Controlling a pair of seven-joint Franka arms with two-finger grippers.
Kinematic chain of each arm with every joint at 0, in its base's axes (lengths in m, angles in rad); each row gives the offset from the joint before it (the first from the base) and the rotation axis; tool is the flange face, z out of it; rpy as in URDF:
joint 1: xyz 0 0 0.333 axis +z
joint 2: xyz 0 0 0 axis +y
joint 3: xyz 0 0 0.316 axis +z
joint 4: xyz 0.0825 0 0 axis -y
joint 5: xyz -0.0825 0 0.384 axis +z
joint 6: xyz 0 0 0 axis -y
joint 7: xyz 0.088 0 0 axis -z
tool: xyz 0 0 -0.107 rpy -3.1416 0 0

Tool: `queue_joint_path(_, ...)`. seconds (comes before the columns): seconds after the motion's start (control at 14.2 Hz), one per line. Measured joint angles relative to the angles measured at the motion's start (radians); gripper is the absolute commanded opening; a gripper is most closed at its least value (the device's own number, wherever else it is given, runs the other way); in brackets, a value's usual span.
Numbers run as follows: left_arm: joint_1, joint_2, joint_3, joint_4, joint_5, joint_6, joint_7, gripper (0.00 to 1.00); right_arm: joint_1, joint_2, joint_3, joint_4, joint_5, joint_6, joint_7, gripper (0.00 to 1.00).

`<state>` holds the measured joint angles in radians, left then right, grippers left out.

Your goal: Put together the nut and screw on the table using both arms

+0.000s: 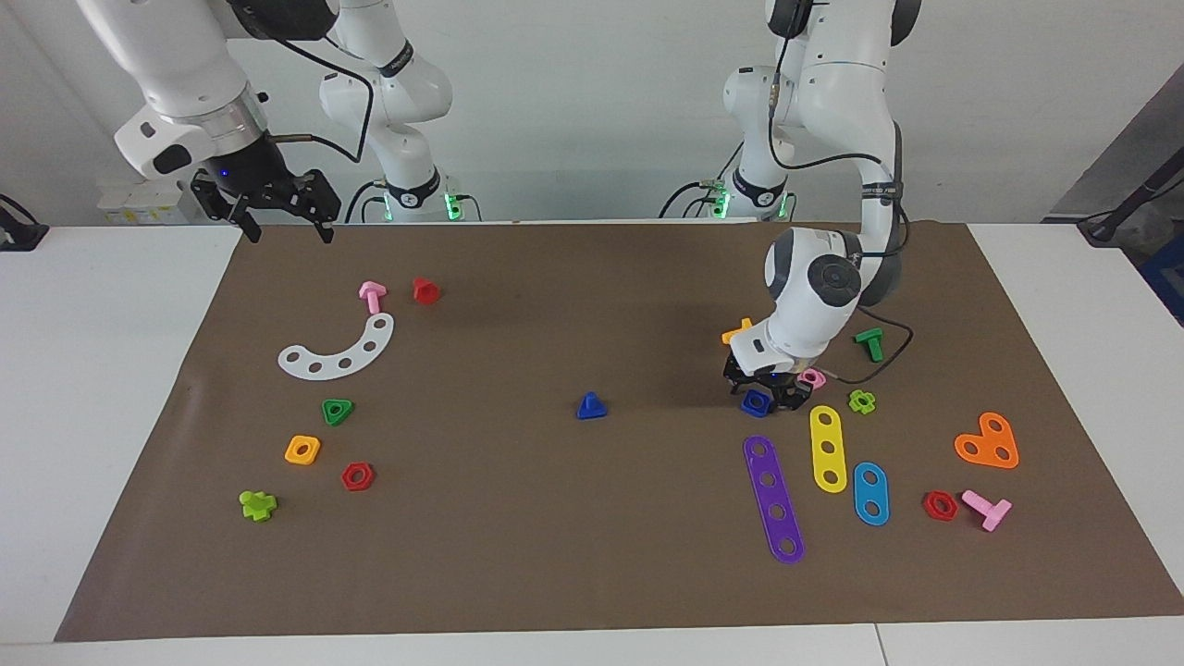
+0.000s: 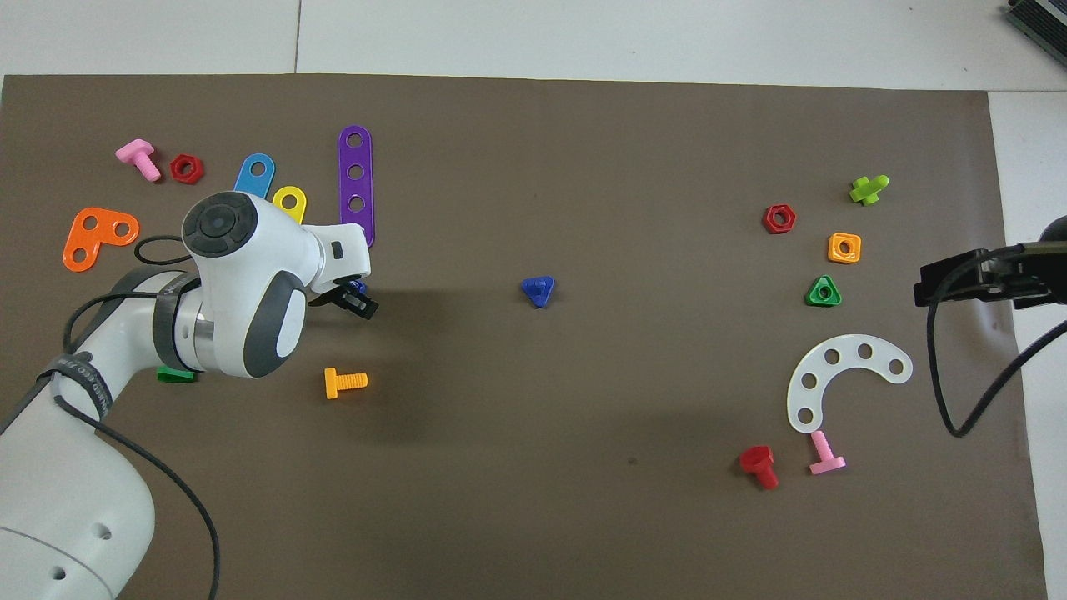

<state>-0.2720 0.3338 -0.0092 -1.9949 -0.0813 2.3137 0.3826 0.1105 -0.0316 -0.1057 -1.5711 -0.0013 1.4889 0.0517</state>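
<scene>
1. White left arm, black left gripper (image 1: 764,396): down at the mat toward the left arm's end of the table, fingers straddling the nut (image 1: 756,401). Whether they are already clenched on it, I cannot tell. The wrist hides most of the nut in the overhead view.
2. Dark-blue nut: square, round centre hole, flat on the brown mat (image 1: 518,573), just beside a pink nut (image 1: 812,377) and close to the purple strip (image 1: 774,499) and yellow strip (image 1: 828,448) (crowded spot).
3. Step in hand, as judged: pick up the nut. Squeeze across two flat sides, keep the centre hole uncovered for the screw, then lift straight up so the pink nut and strips stay put.
4. Dark-blue screw (image 1: 591,406): triangular head, alone near the middle of the mat, well apart from the nut, untouched.
5. Right gripper (image 1: 275,205): waiting in the air over the mat's edge at the right arm's end, fingers spread, holding nothing (the screw would be its job).
6. Table (image 1: 102,370): white, mat covering most of it.
</scene>
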Motion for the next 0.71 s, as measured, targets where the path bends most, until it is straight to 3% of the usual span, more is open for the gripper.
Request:
queue_joint_path(0.35, 0.000, -0.004, 0.002, -0.001, 0.000, 0.001, 0.001, 0.27, 0.001, -0.002, 0.001, 0.007, 0.000, -0.011, 0.000, 1.00)
queue_joint_path(0.71, 0.000, -0.004, 0.001, 0.004, -0.003, 0.003, -0.020, 0.22, 0.000, -0.002, 0.001, 0.006, -0.002, -0.012, -0.016, 1.00)
